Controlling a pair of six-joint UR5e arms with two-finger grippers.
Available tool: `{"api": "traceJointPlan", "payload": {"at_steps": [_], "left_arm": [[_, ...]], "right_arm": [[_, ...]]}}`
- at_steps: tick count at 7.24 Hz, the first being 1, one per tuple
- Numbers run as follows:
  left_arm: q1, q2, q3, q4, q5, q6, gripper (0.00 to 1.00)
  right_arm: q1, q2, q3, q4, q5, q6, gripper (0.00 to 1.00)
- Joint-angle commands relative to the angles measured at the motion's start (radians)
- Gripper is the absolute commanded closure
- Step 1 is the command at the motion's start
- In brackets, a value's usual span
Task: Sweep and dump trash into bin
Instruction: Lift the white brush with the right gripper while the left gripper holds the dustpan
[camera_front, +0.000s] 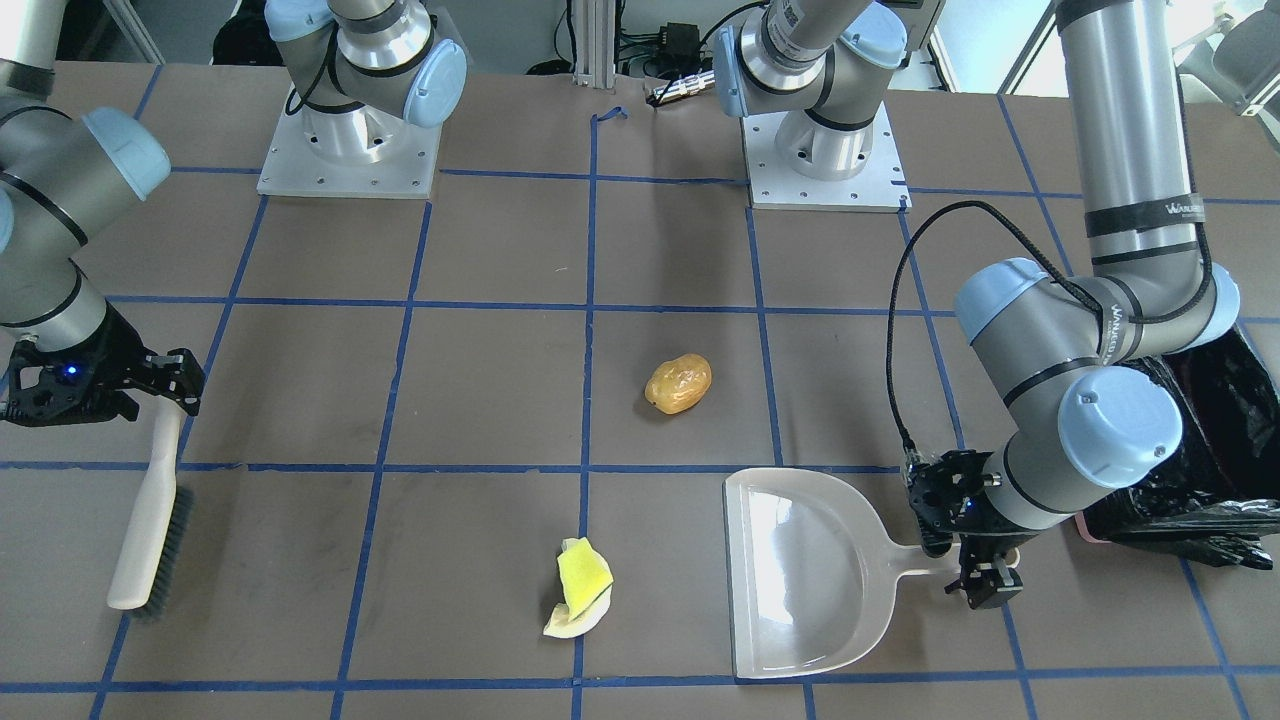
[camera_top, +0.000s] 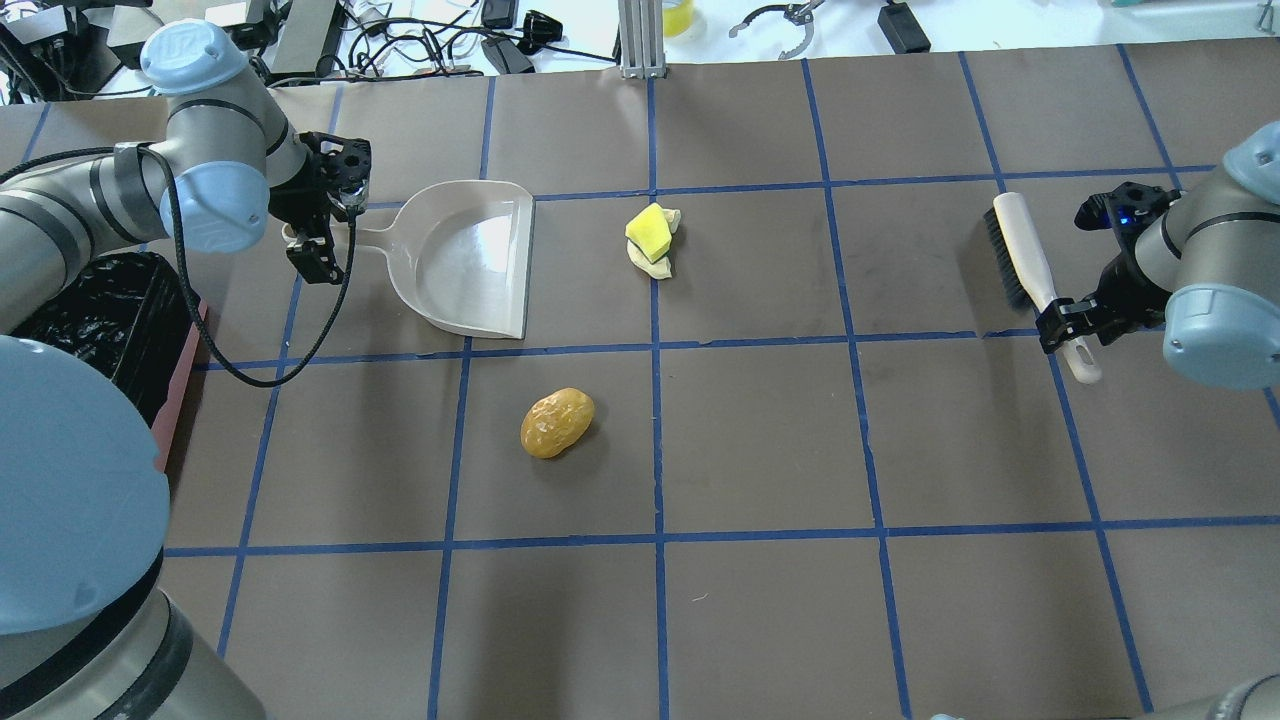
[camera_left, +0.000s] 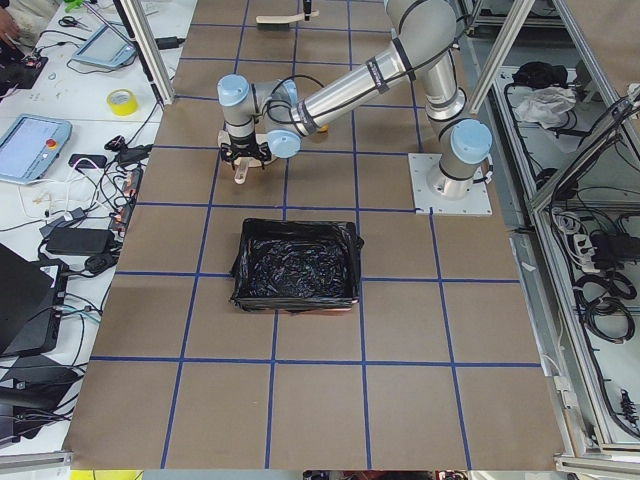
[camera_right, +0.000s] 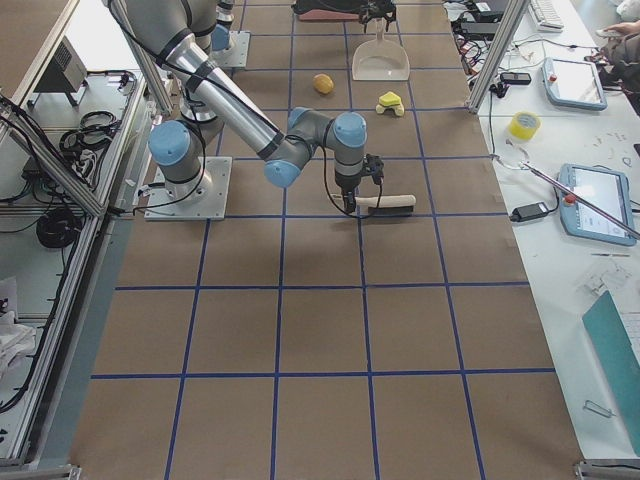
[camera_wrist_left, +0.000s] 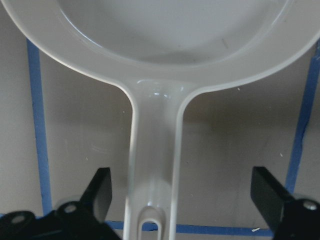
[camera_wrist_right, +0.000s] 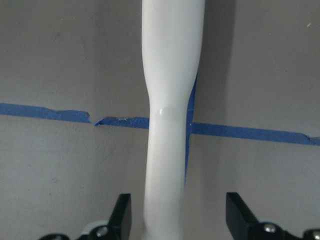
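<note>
The golden-brown potato-like lump (camera_front: 679, 382) (camera_top: 557, 422) lies near the table's middle. The yellow-green sponge piece (camera_front: 582, 580) (camera_top: 650, 230) with its cream scrap lies by the flat beige dustpan's (camera_front: 800, 570) (camera_top: 470, 255) mouth. My left gripper (camera_front: 965, 565) (camera_top: 325, 232) is open, with one finger on each side of the dustpan's handle (camera_wrist_left: 152, 165). My right gripper (camera_front: 160, 410) (camera_top: 1078, 335) is open, astride the handle (camera_wrist_right: 167, 125) of a cream brush (camera_front: 150, 520) (camera_top: 1020, 240) that lies on the table. The bin (camera_top: 110, 320) (camera_left: 297, 262), with its black bag, stands beside the left arm.
The two arm bases (camera_front: 348, 150) (camera_front: 825, 160) stand at the robot's edge of the table. Blue tape lines grid the brown table (camera_top: 760, 440). Cables and tools lie beyond the far edge (camera_top: 480, 40). In the exterior left view, tablets and tape rolls sit on a side bench (camera_left: 60, 130).
</note>
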Motion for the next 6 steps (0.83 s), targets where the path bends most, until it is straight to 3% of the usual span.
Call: {"api": "traceJointPlan", "payload": {"at_steps": [1,2,3,5,6], "left_arm": [[0.0,-0.002,-0.015,0.009,-0.002,-0.008,0.0],[0.0,0.004,-0.026,0.011,-0.003,-0.008,0.0],[0.0,0.006,-0.028,0.014,-0.009,0.001,0.06],[0.0,0.023,-0.028,0.015,-0.008,0.009,0.64],[0.0,0.021,-0.022,0.018,-0.011,0.009,0.78]], "right_arm": [[0.0,-0.001,-0.007,-0.004,0.009,-0.002,0.45],[0.0,0.0,-0.004,-0.004,0.01,-0.002,0.45],[0.0,-0.001,-0.002,-0.004,0.012,0.001,0.5],[0.002,-0.001,-0.005,-0.004,0.03,0.003,0.65],[0.002,-0.001,-0.007,-0.004,0.046,0.008,0.73]]}}
